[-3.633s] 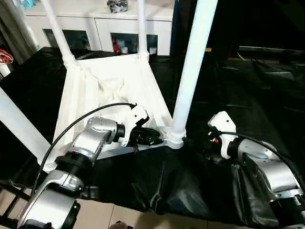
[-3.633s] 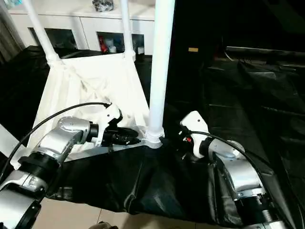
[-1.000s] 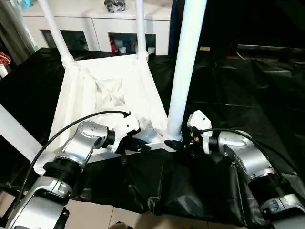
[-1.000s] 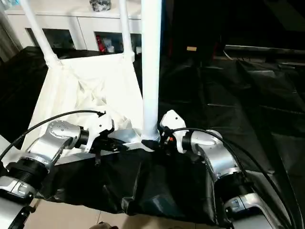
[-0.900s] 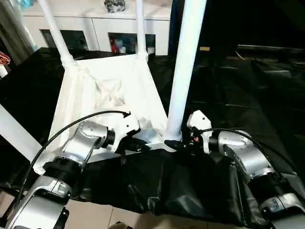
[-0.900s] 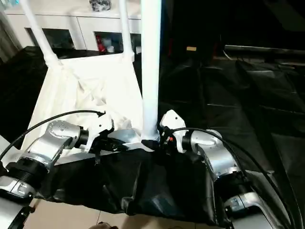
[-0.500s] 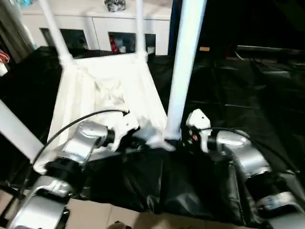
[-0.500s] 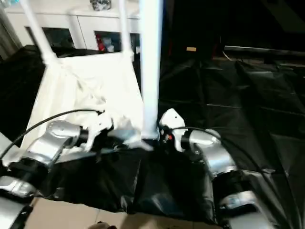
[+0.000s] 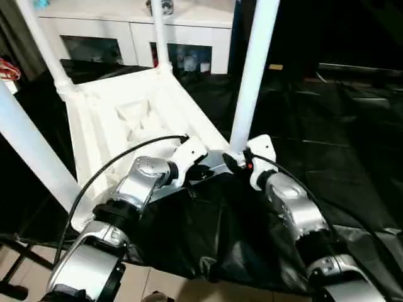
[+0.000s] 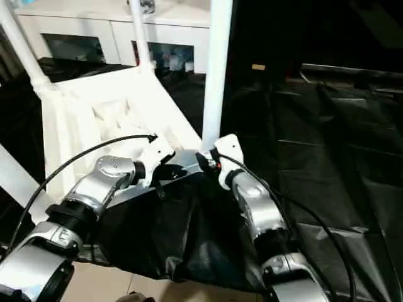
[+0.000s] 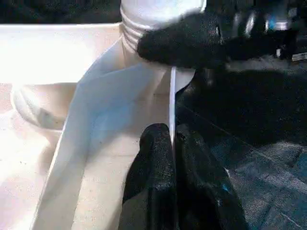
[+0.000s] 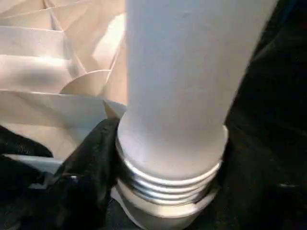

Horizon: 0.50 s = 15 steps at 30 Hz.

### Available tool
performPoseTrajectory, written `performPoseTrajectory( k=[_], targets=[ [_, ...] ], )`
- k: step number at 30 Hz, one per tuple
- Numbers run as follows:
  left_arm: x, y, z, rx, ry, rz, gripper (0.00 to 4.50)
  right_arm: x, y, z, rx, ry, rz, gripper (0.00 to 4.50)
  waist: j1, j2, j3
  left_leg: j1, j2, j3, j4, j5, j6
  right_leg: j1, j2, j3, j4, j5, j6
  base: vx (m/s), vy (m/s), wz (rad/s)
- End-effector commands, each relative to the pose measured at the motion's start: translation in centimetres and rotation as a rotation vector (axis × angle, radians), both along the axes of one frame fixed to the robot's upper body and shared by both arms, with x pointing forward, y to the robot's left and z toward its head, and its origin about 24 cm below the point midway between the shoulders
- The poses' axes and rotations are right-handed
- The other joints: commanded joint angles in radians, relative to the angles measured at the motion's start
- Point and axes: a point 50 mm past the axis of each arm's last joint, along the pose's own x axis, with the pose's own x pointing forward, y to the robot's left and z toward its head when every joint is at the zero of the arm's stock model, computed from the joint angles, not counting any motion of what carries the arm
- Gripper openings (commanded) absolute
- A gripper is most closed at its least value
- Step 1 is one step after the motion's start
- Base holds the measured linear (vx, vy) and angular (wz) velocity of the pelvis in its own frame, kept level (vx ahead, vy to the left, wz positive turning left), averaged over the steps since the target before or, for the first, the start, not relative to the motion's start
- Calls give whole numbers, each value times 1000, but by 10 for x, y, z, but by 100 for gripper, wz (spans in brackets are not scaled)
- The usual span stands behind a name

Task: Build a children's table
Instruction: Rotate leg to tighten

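The children's table lies upside down, its white ribbed top on black sheeting with its legs standing up. My left gripper is shut on the thin rim of the top, close to the near right corner. My right gripper is closed around the ringed base of the near right leg, one black finger pressed against the collar. Two legs rise at the far corners, and another leg slants up at the near left.
A white cabinet with glass doors stands behind the table. Crinkled black sheeting covers the surface to the right and hangs over the near edge. Pale floor tiles show below.
The table has shifted and turned. My left gripper stays at the near right corner, and my right gripper has moved in from the right to the leg. My right forearm now reaches the leg base more from the front.
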Motion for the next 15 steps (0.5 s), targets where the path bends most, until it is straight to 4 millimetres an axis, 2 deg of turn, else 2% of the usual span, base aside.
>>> performPoseTrajectory(
  k=[1,4,6,7,8,10,11,14,15],
  targets=[
    [-7,-29,16,-141,-71,-132,0,-10,33,6,37,-18,199,351,0,-14,-68,9,49,-27,-71,-220,41,46,-65,47,-83,-261,-187,0,0,0],
    [-10,-26,17,-162,-66,-171,0,-12,26,9,45,-23,220,392,1,-16,-70,9,50,-24,-68,-206,54,46,-64,47,-78,-225,-201,0,0,0],
    [-15,-19,15,-158,-46,-223,0,-18,14,14,14,-36,305,412,2,-16,-69,7,51,-25,-67,-193,64,49,-64,47,-75,-202,-205,0,0,0],
    [-16,-15,14,-155,-36,-240,0,-22,9,16,-8,-39,355,412,0,-14,-71,5,52,-24,-66,-174,73,49,-62,47,-70,-167,-212,0,0,0],
    [-18,-12,14,-150,-28,-256,0,-25,5,17,-31,-44,394,412,2,-6,-71,7,52,-25,-65,-171,74,48,-62,47,-70,-158,-216,0,0,0],
    [-20,-4,10,-108,0,-303,0,-31,-7,18,-60,-27,474,412,4,-9,-72,7,51,-22,-61,-157,89,51,-60,46,-67,-109,-233,0,0,0],
    [-21,-1,9,-88,9,-317,0,-32,-11,19,-69,-23,493,412,4,-8,-72,6,51,-22,-59,-157,92,51,-61,46,-65,-104,-238,0,0,0],
    [-21,8,4,-6,35,-339,0,-31,-20,21,-94,-19,526,412,4,-7,-68,7,54,-22,-62,-190,85,49,-62,45,-70,-148,-247,0,0,0],
    [-19,12,3,32,27,-330,0,-30,-24,22,-110,-22,523,412,4,-1,-65,9,55,-23,-65,-223,70,46,-63,45,-76,-197,-241,0,0,0]
  ],
)
